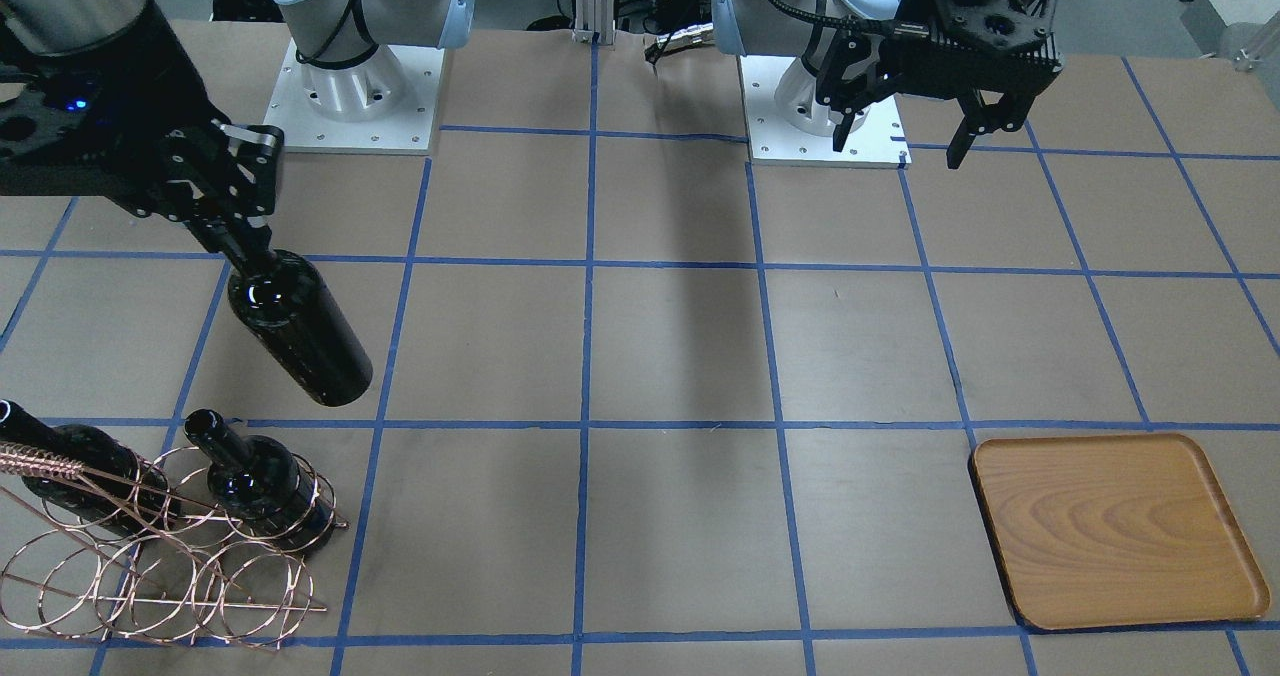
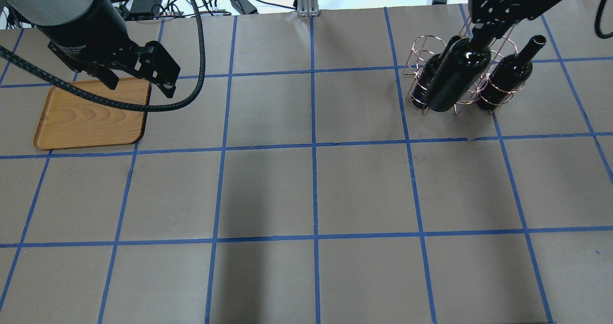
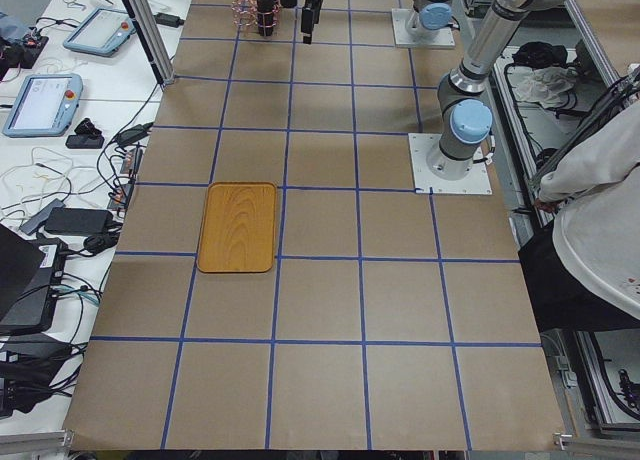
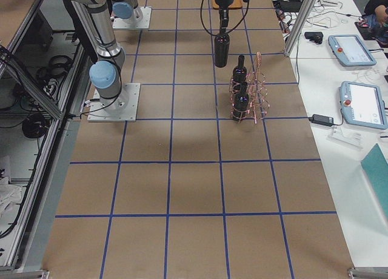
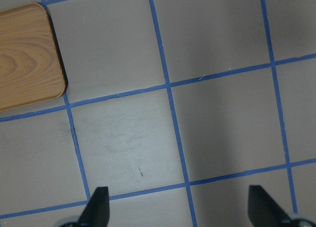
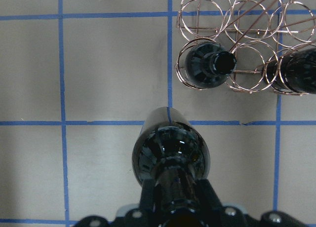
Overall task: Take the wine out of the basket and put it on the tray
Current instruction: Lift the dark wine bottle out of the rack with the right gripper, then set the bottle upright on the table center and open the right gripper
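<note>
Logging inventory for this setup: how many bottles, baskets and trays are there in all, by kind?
Bottle: 3
Basket: 1
Tray: 1
Total: 5

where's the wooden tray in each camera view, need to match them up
Exterior front-facing: tray at lower right.
Overhead exterior: tray at upper left.
Exterior left: tray left of centre.
Exterior right: a sliver of tray at the top edge.
Left wrist-mounted: tray corner at upper left.
Right wrist-mounted: not in it.
Shared landmark: the basket, far across from the tray.
</note>
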